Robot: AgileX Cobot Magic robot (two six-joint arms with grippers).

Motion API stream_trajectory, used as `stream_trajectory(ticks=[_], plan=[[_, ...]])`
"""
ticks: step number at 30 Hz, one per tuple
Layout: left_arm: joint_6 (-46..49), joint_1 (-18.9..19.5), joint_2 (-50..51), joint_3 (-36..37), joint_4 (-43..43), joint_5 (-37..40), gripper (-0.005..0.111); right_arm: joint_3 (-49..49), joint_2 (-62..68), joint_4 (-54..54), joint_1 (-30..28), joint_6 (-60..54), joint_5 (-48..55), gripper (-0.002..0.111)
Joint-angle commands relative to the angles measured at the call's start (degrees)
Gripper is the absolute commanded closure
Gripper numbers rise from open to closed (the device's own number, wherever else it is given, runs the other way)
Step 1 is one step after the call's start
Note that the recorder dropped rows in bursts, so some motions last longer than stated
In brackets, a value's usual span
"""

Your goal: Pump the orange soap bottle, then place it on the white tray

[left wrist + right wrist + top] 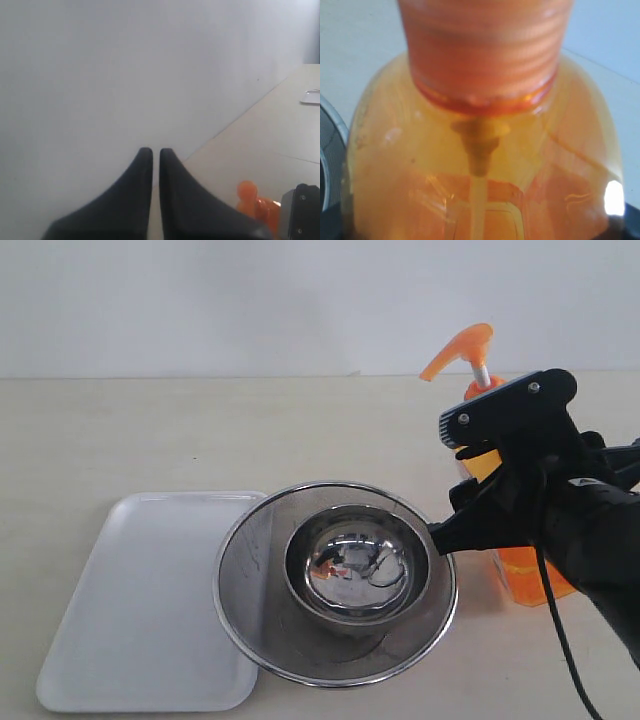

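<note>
Right tool (440, 480) clasps the orange soap bottle (525, 575) around its body, a jaw on each side; left tool (152, 154) hangs aloft, jaws nearly touching, holding nothing. On the counter (200, 430), the white tray (130, 610) lies left, the steel strainer (250, 580) overlapping its right edge. Bottle stands upright just right of the strainer, off the tray.

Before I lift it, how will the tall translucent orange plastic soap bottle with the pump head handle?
The tall translucent orange plastic soap bottle stands high on a small base, so a push near the top would probably tip it. It looks largely filled, so it is likely heavy for its size. Its glossy wall may slip in a grip.
</note>
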Motion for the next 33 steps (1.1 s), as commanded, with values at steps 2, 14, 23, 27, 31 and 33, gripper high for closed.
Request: stream_trajectory(ticks=[2,14,23,27,31,33], plan=[[-0.8,0.2,-5.5,7.6,-0.1,4.4,0.102,-0.3,-0.5,-0.6,0.0,0.3,-0.1,0.109],[-3.6,0.2,-19.2,21.9,-0.1,13.9,0.102,-0.3,-0.5,-0.6,0.0,0.3,-0.1,0.109],[-5.8,0.2,-30.3,30.6,-0.1,18.8,0.102,-0.3,-0.5,-0.6,0.0,0.3,-0.1,0.109],[-6.0,0.2,-33.7,32.6,-0.1,19.9,0.102,-0.3,-0.5,-0.6,0.0,0.3,-0.1,0.109],[-6.0,0.2,-36.7,32.3,-0.1,21.1,0.102,-0.3,-0.5,-0.6,0.0,0.3,-0.1,0.109],[-6.0,0.2,-38.0,31.9,-0.1,22.7,0.102,-0.3,-0.5,-0.6,0.0,0.3,-0.1,0.109]])
